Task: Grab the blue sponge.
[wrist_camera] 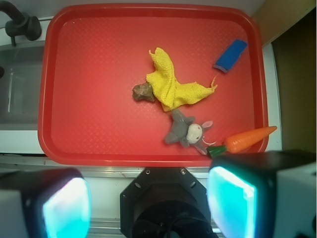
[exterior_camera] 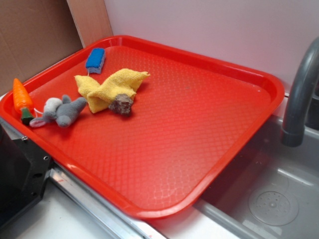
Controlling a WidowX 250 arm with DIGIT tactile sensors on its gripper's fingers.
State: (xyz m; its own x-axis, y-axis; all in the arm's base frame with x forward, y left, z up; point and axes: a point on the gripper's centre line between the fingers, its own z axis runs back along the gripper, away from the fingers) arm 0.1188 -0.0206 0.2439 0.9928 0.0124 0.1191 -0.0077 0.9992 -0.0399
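Note:
The blue sponge (exterior_camera: 95,60) lies flat in the far left corner of the red tray (exterior_camera: 209,191), close to the rim. In the wrist view the blue sponge (wrist_camera: 230,55) sits at the upper right, slanted, with bare tray around it. My gripper (wrist_camera: 148,203) hangs high above the counter just outside the tray's edge, far from the sponge. Its two cyan pads (wrist_camera: 67,208) stand wide apart with nothing between them. The gripper does not show in the exterior view.
A crumpled yellow cloth (wrist_camera: 173,84) lies mid-tray with a brown lump (wrist_camera: 143,92) at its end. A grey plush mouse (wrist_camera: 188,131) and a toy carrot (wrist_camera: 245,140) lie near the tray's edge. A grey faucet (exterior_camera: 299,99) and sink (exterior_camera: 274,204) stand beside the tray.

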